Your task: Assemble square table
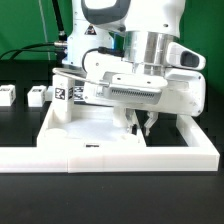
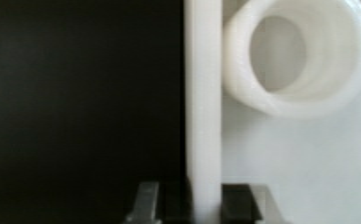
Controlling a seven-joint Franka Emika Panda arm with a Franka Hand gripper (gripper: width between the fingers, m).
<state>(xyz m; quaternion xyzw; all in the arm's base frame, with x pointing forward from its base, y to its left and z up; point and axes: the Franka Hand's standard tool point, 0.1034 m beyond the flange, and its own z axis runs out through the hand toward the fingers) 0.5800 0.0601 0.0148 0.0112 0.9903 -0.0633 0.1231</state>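
Gripper [image 1: 141, 122] in the exterior view reaches down onto the white square slab [image 1: 98, 127], which lies inside the L-shaped barrier [image 1: 110, 156]. Two block legs [image 1: 8, 95] [image 1: 38, 96] stand at the exterior view's left. In the wrist view, the fingers [image 2: 150, 203] are clenched on the slab's raised rim [image 2: 202, 90], beside a round socket [image 2: 310, 102].

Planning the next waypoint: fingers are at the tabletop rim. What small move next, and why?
Probably drag the slab right, toward the barrier's corner: the fingers are already closed on the rim beside a corner socket.
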